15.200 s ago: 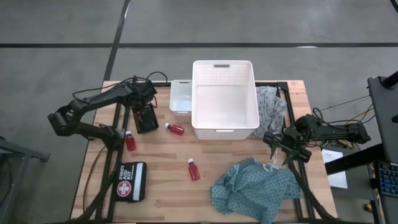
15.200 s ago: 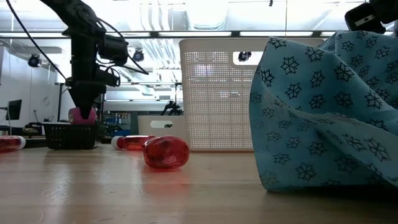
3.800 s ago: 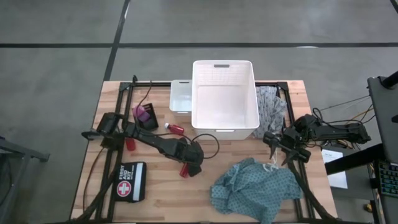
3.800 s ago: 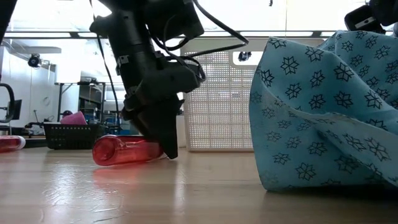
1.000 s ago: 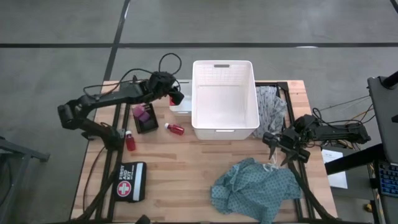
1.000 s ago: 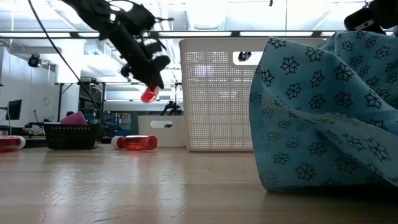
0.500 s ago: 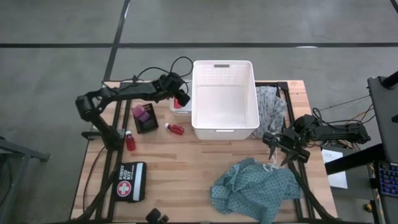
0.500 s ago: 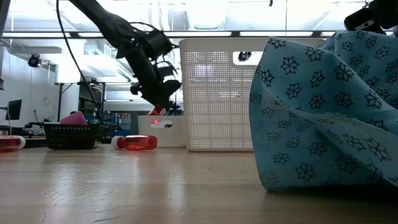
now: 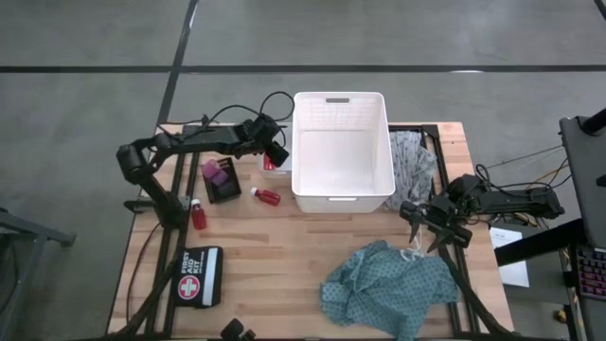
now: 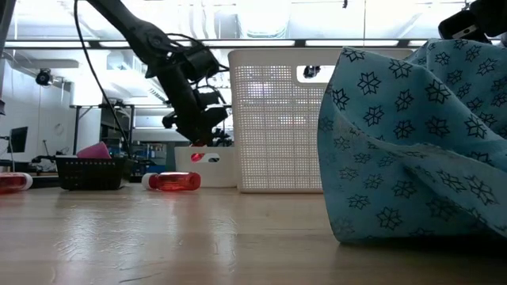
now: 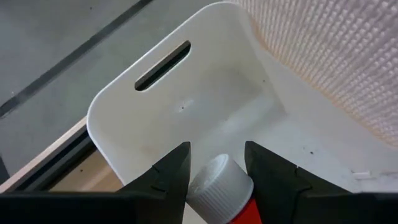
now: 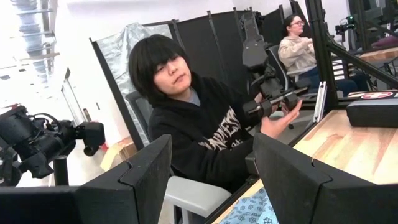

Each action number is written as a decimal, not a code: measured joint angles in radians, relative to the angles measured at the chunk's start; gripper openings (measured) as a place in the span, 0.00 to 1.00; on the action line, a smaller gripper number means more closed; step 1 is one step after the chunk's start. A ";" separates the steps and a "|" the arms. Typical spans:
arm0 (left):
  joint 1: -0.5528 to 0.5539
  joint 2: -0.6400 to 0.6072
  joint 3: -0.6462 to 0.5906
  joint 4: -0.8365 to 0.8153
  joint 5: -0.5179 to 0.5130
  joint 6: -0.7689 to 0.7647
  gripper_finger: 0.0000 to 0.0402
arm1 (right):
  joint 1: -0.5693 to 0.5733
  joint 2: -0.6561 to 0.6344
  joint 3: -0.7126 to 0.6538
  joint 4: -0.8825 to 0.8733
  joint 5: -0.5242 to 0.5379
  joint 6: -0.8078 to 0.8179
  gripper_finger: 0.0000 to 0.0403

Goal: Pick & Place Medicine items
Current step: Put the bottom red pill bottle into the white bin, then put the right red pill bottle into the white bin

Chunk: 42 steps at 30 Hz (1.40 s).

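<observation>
My left gripper (image 9: 273, 157) reaches down into the small white bin (image 9: 276, 133) beside the big white basket (image 9: 342, 194), shut on a red medicine bottle with a white cap (image 11: 217, 184). In the low view the gripper (image 10: 198, 136) dips behind the bin's wall (image 10: 207, 168). Two more red bottles (image 9: 266, 195) (image 9: 198, 215) lie on their sides on the table. A black tray (image 9: 221, 180) holds purple and pink pieces. My right gripper (image 9: 426, 228) waits open at the table's right edge, with nothing between its fingers. My left gripper pinches the bottle at its capped end (image 11: 219, 186) between its two fingers (image 11: 169, 175). The bottle lies along the fingers, cap foremost and red body (image 11: 244, 210) toward the wrist. The fingers slant down from the table's left side. Whether the bottle touches the bin's floor I cannot tell.
A teal patterned cloth (image 9: 390, 286) lies bunched at the near right, and a grey cloth (image 9: 413, 163) lies right of the big basket. A black first-aid pouch (image 9: 199, 276) sits near the left front. People sit in the room beyond the table.
My left gripper has carried the red bottle toward the big basket and down into the small white bin, tipping more steeply downward. It has stayed shut on the bottle. Most of the drop came early in the second.
</observation>
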 joint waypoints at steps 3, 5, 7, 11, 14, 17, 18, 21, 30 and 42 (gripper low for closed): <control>0.006 0.000 0.000 0.001 0.000 0.000 0.37 | 0.000 0.000 0.000 0.000 0.000 0.000 0.56; 0.010 0.007 -0.001 0.005 0.005 0.000 0.37 | 0.000 0.000 0.000 0.000 0.000 0.000 0.56; 0.016 0.020 -0.002 0.008 0.012 0.000 0.37 | 0.000 0.000 0.000 0.000 0.000 0.000 0.56; 0.033 0.066 0.002 0.010 0.045 0.004 0.37 | 0.000 0.001 0.000 0.000 0.000 0.000 0.56; 0.040 0.082 0.002 0.013 0.059 0.005 0.38 | 0.000 0.000 0.000 -0.004 0.000 0.000 0.56; 0.044 0.094 0.008 0.012 0.060 0.005 0.39 | 0.000 0.000 0.000 -0.005 0.000 0.000 0.56; 0.044 0.098 0.009 0.011 0.060 0.005 0.39 | 0.000 0.000 0.000 -0.005 0.000 0.001 0.56; 0.046 0.099 0.008 0.007 0.060 0.005 0.39 | 0.000 0.001 0.000 -0.008 0.000 0.000 0.56; 0.047 0.099 0.009 0.003 0.059 0.001 0.43 | 0.000 0.000 0.000 -0.008 0.000 0.000 0.56; 0.048 0.098 0.009 0.005 0.059 -0.007 0.65 | 0.000 0.000 0.000 -0.008 0.000 0.000 0.56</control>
